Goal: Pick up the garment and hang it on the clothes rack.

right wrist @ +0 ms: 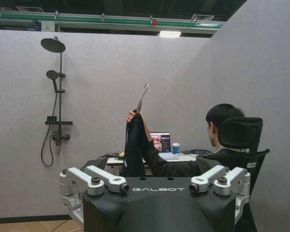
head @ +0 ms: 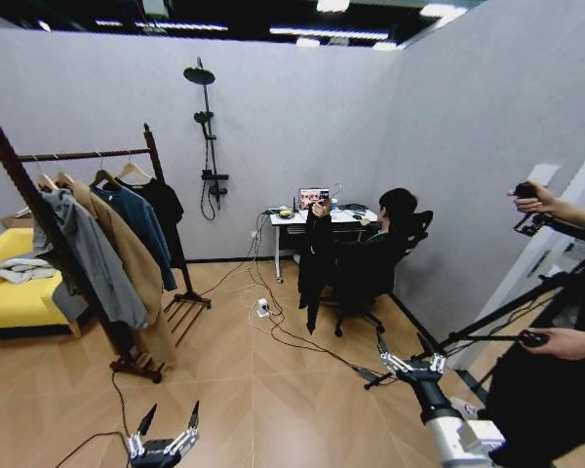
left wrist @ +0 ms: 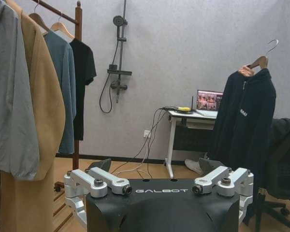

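Rack (head: 88,154) holds four garments — garment (head: 317,258) well right of it, in a person's hand (head: 321,207). Left gripper (head: 163,436) and right gripper (head: 408,363) spread open, empty, low — bare floor (head: 244,390) before the rack.

Each wrist housing is matte black, marked "GALBOT" in pale letters, with silver-grey metal linkages on either side fastened by dark round screws. The left gripper (head: 164,426) has slim black jaws on silvery knuckles. The right gripper (head: 409,363) sits on a ribbed grey-white forearm with a black collar.
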Robot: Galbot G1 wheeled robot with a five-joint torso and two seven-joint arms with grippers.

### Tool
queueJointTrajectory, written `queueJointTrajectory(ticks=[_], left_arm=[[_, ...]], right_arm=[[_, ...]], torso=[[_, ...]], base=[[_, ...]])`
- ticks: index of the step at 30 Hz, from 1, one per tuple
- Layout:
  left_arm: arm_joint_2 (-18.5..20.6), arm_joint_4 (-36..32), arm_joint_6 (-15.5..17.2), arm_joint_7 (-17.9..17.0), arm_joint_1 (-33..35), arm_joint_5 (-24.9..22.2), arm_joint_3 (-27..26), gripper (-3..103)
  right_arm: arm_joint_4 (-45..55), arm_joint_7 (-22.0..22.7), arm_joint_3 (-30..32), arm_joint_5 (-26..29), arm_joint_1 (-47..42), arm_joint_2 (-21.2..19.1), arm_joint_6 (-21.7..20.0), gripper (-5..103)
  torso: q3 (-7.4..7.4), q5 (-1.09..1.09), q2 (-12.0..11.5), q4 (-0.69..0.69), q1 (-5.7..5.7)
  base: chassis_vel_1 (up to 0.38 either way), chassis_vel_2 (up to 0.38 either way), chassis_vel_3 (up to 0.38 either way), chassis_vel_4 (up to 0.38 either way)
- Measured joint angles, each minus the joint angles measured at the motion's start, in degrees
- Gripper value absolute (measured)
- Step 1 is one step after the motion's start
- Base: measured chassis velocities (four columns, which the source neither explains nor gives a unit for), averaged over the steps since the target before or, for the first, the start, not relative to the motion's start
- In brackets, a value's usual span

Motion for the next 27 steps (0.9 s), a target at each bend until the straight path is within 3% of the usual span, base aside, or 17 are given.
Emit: queueJointTrajectory(ticks=[16,19,20,21,24,27], left_arm=[[0.0,0.0,0.0,0.0,0.0,0.0,0.0,100],[0.0,0.0,0.0,0.0,0.0,0.0,0.0,100],[0.0,0.0,0.0,0.0,0.0,0.0,0.0,100],[0.0,0.0,0.0,0.0,0.0,0.0,0.0,100],[0.0,0.0,0.0,0.0,0.0,0.0,0.0,100],[0.0,0.0,0.0,0.0,0.0,0.0,0.0,100]], right_arm=[[-1.4,-1.2,-0.2,1.5,2.4,-1.9,0.8,100],[-1.5,-1.3,0.0,1.8,2.7,-2.1,0.8,100],[-1.5,-1.3,0.1,2.0,3.0,-2.3,0.7,100],[-1.5,-1.3,0.1,2.0,3.0,-2.3,0.7,100],[-1.5,-1.2,0.3,2.3,3.3,-2.5,0.6,100],[-1.2,-0.7,0.5,2.5,3.6,-2.7,-0.1,100]], torso=[[0.01,0.04,0.0,0.0,0.02],[0.01,-0.07,0.0,-0.04,0.03],[0.02,0.08,0.0,0.03,0.04],[0.02,0.08,0.0,0.03,0.04],[-0.01,-0.1,0.0,-0.03,0.02],[0.02,0.09,0.0,0.01,0.04]], base=[[-0.283,0.281,0.299,-0.306],[-0.374,0.365,0.371,-0.372],[-0.348,0.376,0.336,-0.375],[-0.348,0.376,0.336,-0.375],[-0.365,0.338,0.376,-0.362],[-0.326,0.351,0.346,-0.377]])
